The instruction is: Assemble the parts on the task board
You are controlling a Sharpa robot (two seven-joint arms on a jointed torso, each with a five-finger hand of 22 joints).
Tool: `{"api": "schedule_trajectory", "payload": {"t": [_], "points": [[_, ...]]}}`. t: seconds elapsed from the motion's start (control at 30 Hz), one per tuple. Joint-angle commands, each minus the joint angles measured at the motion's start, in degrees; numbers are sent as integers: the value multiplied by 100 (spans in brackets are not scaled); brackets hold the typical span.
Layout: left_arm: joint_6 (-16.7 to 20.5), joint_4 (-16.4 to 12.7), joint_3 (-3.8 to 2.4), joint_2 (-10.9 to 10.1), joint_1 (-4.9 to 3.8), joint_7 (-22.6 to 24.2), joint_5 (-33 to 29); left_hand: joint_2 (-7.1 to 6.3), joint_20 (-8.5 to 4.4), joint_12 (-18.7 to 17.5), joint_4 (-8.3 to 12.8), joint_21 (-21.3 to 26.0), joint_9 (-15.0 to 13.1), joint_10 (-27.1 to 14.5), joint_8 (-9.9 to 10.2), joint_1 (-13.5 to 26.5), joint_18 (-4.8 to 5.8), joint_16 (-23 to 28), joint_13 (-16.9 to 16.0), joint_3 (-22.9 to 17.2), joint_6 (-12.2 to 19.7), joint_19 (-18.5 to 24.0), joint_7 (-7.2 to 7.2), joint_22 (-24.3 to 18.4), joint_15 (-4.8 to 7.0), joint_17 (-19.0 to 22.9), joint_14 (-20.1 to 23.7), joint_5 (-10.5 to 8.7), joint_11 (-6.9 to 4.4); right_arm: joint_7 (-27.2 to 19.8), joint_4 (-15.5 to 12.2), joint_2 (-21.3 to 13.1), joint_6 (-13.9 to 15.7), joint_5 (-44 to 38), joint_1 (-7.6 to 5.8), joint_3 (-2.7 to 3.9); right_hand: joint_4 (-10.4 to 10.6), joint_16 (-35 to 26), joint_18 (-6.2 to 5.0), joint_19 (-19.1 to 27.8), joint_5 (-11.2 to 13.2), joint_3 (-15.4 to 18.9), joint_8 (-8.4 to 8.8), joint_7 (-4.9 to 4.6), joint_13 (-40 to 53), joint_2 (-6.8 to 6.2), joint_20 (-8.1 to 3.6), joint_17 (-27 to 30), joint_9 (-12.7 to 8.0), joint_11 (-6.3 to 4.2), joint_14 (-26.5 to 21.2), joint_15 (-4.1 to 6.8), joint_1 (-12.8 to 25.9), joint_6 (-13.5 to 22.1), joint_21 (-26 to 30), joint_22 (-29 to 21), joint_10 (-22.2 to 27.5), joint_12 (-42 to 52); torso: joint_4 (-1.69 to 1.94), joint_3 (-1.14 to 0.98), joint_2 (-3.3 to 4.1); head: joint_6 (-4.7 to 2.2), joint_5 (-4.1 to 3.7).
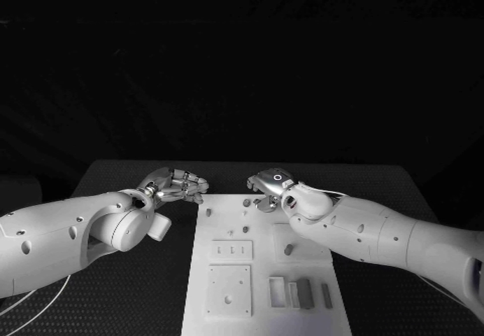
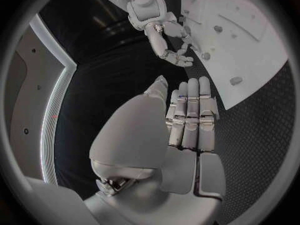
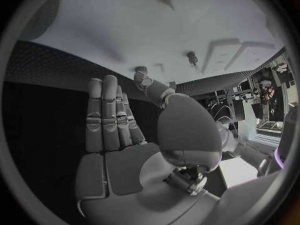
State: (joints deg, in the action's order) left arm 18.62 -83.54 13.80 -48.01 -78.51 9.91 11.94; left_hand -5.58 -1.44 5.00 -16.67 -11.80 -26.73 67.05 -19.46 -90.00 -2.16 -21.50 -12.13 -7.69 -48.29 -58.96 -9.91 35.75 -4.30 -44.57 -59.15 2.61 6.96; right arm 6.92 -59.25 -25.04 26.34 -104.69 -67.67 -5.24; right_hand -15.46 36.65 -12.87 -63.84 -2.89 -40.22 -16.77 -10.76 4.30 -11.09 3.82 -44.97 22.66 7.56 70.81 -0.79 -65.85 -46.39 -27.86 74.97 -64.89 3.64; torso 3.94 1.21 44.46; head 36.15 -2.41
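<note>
The white task board (image 1: 230, 222) lies lengthwise in the middle of the table. Small grey parts stand on it: a peg (image 1: 246, 202) near its far end, another (image 1: 289, 248) mid-board, and a dark block (image 1: 305, 292) near the front. My right hand (image 1: 271, 189) is down at the board's far end next to that far peg; its fingers (image 3: 107, 115) lie straight and hold nothing, and its thumb reaches toward a small peg (image 3: 140, 70). My left hand (image 1: 178, 185) is just off the board's far left corner, with flat fingers (image 2: 190, 115) and an empty palm.
The board (image 2: 262, 70) carries raised square plates (image 1: 229, 290) and slots at its near end. Black table (image 1: 131, 182) surrounds it on both sides. In the left wrist view my right hand (image 2: 165, 40) shows at the board's edge beside a peg (image 2: 206, 56).
</note>
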Motion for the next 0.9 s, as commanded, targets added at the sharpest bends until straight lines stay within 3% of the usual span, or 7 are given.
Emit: {"api": "schedule_trajectory", "payload": {"t": [0.03,0.17,0.3,0.47,0.73,0.9], "points": [[-58,17,-5,-31,-22,124,-24,-23,-2,-26,9,33,-10,-23,21,35,-29,41,-12,38,22,-1,-18,11,5,-13,-25,24,23,-77,-251,-245,-114,253,-82,63,87,3,-213,11,3,14,-26,88,-9,-91,31,-9,14,-35,25,1,42,-9,-38,133,26,41,-31,3,-7,-48,-10],[-109,54,-5,-62,-25,150,-25,-27,-1,-22,7,40,-24,11,9,46,-28,57,-27,39,-7,-4,16,18,5,-30,-30,23,10,-173,-703,-733,-375,530,-253,139,186,19,-213,-9,4,33,-53,111,-9,-162,16,-21,27,-41,54,8,108,-24,-72,134,15,49,-73,-6,-18,-61,4],[-137,65,-8,-81,-28,175,-25,-18,-3,55,10,50,-43,196,-1,50,-30,79,-85,33,-43,-11,17,29,8,-59,-44,24,-70,-285,-1100,-1197,-768,569,-352,149,246,54,-213,-40,3,48,-94,115,2,-190,-11,-44,47,-39,92,9,125,-67,-117,137,-33,73,-100,-7,-26,-91,-1],[-146,72,-10,-106,-29,186,-26,-18,-5,47,10,59,-59,213,-17,52,-30,95,-98,34,-88,-13,12,36,9,-79,-51,23,-80,-384,-1385,-1619,-1174,591,-448,150,275,73,-213,-31,4,86,-163,116,33,-219,-18,-64,87,-73,92,38,160,-160,-148,135,-117,112,-116,-15,-28,-84,-12],[-145,72,-8,-96,-30,188,-28,-30,-4,4,9,71,-65,173,-6,58,-29,120,-97,40,-90,-13,10,42,7,-98,-50,23,-61,-274,-1414,-1872,-1553,438,-453,144,422,45,-213,60,4,105,-113,159,8,-437,8,-70,79,-41,-1,6,300,-21,-146,126,32,28,-70,-15,-14,-115,-71],[-145,73,-7,-112,-29,187,-28,-33,-3,-4,9,74,-65,166,-1,59,-29,126,-98,40,-85,-13,7,44,6,-102,-51,23,-56,-195,-1211,-1824,-1541,251,-434,111,529,29,-213,139,3,75,-76,208,-12,-497,35,-76,63,-18,-73,-17,325,85,-129,125,180,10,-90,-12,-22,-97,-85]]}}
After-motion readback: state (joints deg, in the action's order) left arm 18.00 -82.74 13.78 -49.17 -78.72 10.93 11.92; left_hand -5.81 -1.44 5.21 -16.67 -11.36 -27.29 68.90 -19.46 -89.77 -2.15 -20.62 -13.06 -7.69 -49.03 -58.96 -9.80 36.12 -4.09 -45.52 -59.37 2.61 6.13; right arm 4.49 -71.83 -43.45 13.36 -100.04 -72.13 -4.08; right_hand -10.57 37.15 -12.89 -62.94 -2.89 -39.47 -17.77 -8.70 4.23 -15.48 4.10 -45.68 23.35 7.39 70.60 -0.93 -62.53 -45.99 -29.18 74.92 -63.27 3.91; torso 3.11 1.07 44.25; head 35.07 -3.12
